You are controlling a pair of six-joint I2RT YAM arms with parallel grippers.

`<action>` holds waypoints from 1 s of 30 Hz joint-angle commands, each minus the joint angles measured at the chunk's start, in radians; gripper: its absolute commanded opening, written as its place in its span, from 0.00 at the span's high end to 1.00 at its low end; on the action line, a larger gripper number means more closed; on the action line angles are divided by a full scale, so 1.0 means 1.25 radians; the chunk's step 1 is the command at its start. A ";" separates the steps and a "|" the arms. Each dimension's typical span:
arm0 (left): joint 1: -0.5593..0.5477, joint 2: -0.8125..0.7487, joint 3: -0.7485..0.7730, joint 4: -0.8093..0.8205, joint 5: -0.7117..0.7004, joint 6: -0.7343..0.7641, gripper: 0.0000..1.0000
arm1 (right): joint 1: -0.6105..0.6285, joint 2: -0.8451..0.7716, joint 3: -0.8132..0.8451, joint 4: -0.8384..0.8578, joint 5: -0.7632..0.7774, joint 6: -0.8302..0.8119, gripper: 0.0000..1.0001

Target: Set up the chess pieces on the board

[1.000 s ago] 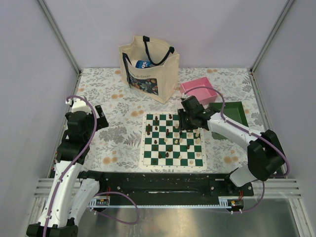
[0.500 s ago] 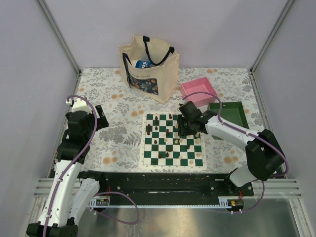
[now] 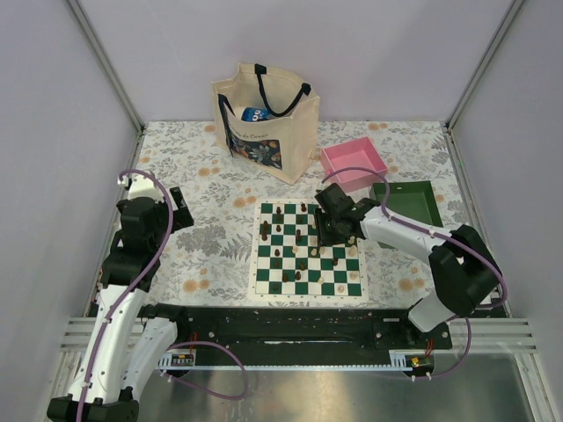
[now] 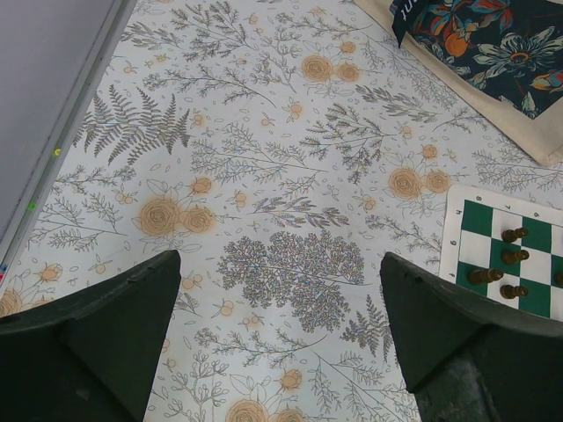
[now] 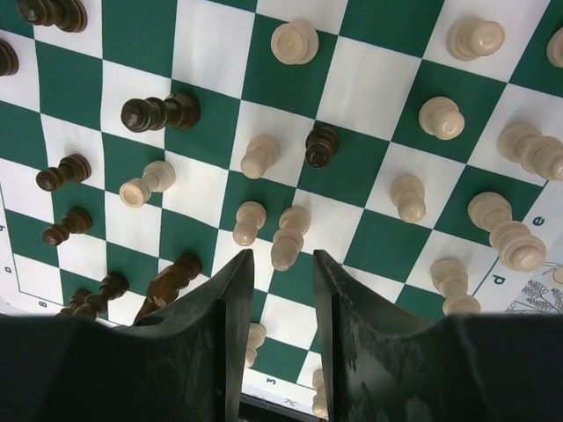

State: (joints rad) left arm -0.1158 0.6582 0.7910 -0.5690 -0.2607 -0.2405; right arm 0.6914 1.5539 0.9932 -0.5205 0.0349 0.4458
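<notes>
Barely started: chess pieces (image 5: 159,112) stand mixed and scattered over the board (image 3: 307,249), centre frame, with no ranks formed. My right claw (image 5: 281,257) is narrow-gapped at a cream piece (image 5: 289,236), grip unclear. My left claw (image 4: 280,260) is wide apart, empty, over the desk (image 4: 264,176).

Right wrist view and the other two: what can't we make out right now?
- Right wrist: the right gripper covers the near squares of the board; whether it grips the cream piece at its tips is unclear.
- Top external: the chess pieces are too small to tell types; the right gripper hides some squares.
- Left wrist: the board is cut off by the right edge, the tote bag by the top edge.
</notes>
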 commanded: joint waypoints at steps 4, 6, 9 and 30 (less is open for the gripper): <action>0.005 0.000 0.010 0.023 0.009 -0.001 0.01 | 0.008 0.028 0.008 0.007 0.005 0.001 0.61; 0.005 0.000 0.010 0.023 0.006 -0.001 0.01 | 0.009 0.034 0.010 0.009 0.011 0.002 0.62; 0.006 -0.003 0.011 0.022 0.005 -0.001 0.01 | 0.009 0.051 0.018 0.010 0.010 0.004 0.63; 0.007 -0.001 0.010 0.021 0.007 -0.001 0.01 | 0.009 -0.272 -0.089 -0.078 0.139 0.058 0.83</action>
State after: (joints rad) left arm -0.1123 0.6582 0.7910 -0.5694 -0.2604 -0.2405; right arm 0.6941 1.3472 0.9348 -0.5526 0.0948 0.4583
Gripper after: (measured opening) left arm 0.988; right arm 0.243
